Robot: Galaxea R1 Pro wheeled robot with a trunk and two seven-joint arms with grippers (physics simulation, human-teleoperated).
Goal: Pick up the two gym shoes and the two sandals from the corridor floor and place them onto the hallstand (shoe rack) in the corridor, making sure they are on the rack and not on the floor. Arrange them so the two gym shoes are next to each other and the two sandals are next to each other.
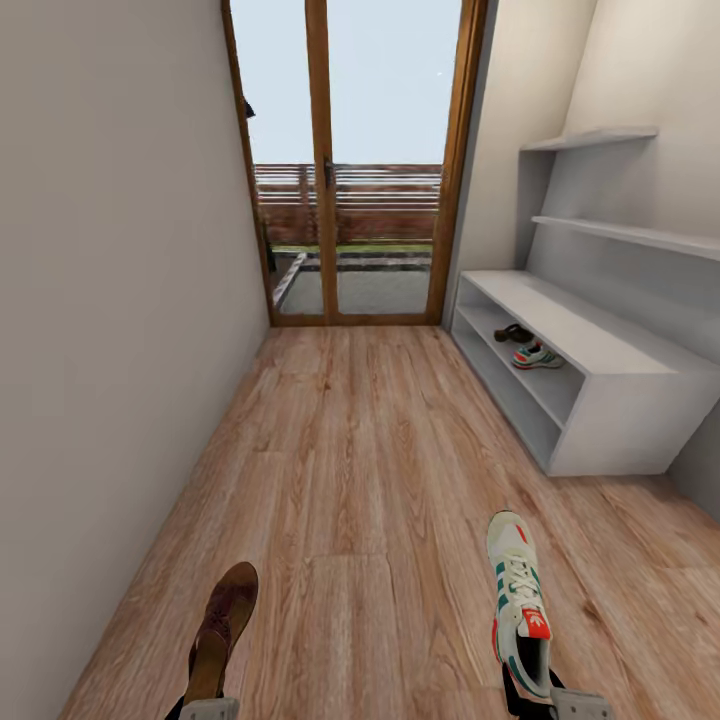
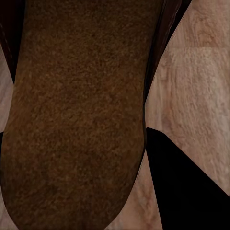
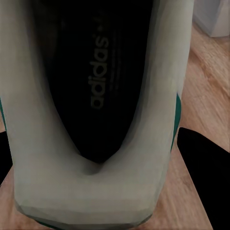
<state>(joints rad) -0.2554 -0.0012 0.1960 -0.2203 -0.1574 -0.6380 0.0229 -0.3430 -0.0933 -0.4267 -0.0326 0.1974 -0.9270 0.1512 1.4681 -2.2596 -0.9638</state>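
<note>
Double glass door [image 1: 355, 160] at far end of corridor, warm brown wooden frame, central post between the two panes, small dark handle on that post. Door shut.

Through the glass: pale overcast sky [image 1: 390, 80] above; horizontal slatted wooden fence [image 1: 350, 205] across the middle; thin strip of grass under the fence; grey paved patio [image 1: 350, 290] nearest the threshold, with a low raised edge running along one side.

Left wall [image 1: 110, 330]: plain, off-white, unbroken. Right wall [image 1: 520, 130]: same finish, meets the door frame at the far corner.
</note>
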